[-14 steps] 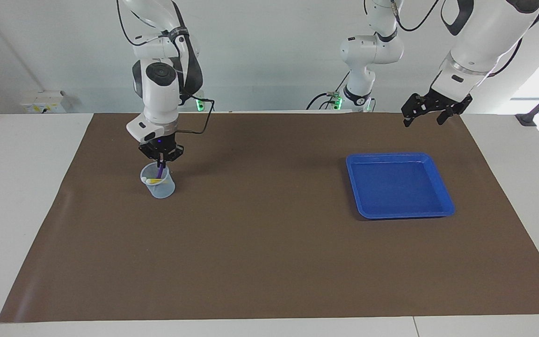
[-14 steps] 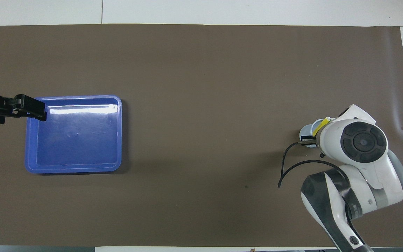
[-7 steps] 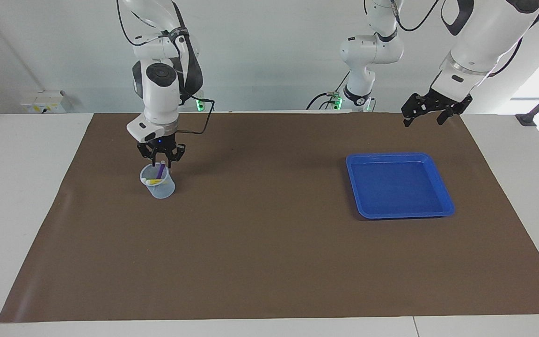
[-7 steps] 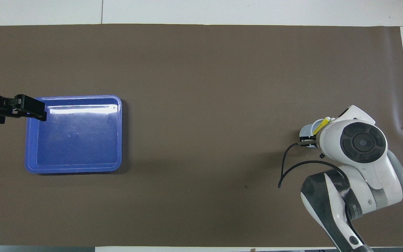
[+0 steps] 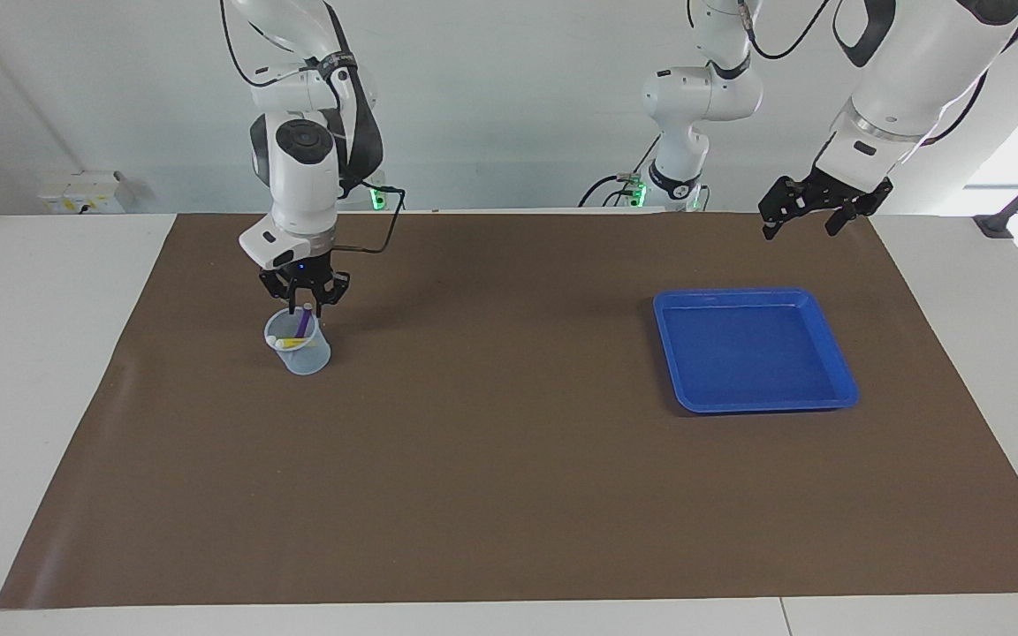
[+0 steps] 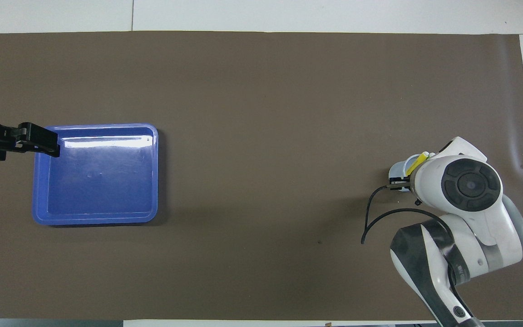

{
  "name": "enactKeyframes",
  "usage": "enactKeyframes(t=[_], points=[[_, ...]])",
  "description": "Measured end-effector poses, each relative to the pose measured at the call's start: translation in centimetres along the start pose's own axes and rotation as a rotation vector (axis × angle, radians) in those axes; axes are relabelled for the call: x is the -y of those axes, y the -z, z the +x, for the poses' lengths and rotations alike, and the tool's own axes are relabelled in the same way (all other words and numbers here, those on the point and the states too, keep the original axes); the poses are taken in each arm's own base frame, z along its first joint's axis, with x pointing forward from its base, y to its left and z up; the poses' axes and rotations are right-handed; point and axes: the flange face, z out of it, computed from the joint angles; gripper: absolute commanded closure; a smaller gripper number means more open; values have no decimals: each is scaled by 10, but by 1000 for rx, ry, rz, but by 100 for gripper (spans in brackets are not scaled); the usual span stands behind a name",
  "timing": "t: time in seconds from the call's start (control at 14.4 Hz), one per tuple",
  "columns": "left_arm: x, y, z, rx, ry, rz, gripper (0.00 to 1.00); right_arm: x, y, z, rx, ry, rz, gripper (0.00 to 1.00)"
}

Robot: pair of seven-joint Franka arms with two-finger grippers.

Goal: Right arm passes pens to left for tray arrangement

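**Hovering over a cup I can barely see into**

Blocking the overhead view, my right arm covers most of the small translucent pale-blue cup [image 5: 298, 344]. My right gripper [image 5: 305, 303] hangs just above it; it is partly open. Purple pen [image 5: 302, 321] and yellow pen [image 6: 417, 163] poke out. My left gripper [image 5: 799, 216] waits wide open near the shallow bright-blue plastic tray [image 5: 836, 353].

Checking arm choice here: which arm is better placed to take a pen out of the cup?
Right. The right gripper hangs directly over the cup, at the purple pen. The left gripper waits open at the tray's end of the table.
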Motion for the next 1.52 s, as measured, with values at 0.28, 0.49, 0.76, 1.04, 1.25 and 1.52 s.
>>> enactKeyframes(t=[0.28, 0.49, 0.76, 1.04, 1.25, 1.52], points=[[0, 0, 0, 0, 0, 0, 0, 0, 0, 0, 0, 0, 0, 57], [0, 0, 0, 0, 0, 0, 0, 0, -1, 0, 2, 0, 0, 57], [0, 0, 0, 0, 0, 0, 0, 0, -2, -1, 5, 1, -1, 58], [0, 0, 0, 0, 0, 0, 0, 0, -2, -2, 7, 1, -1, 100], [0, 0, 0, 0, 0, 0, 0, 0, -2, -2, 5, 1, -2, 100], [0, 0, 0, 0, 0, 0, 0, -2, 4, 1, 7, -4, -5, 100]])
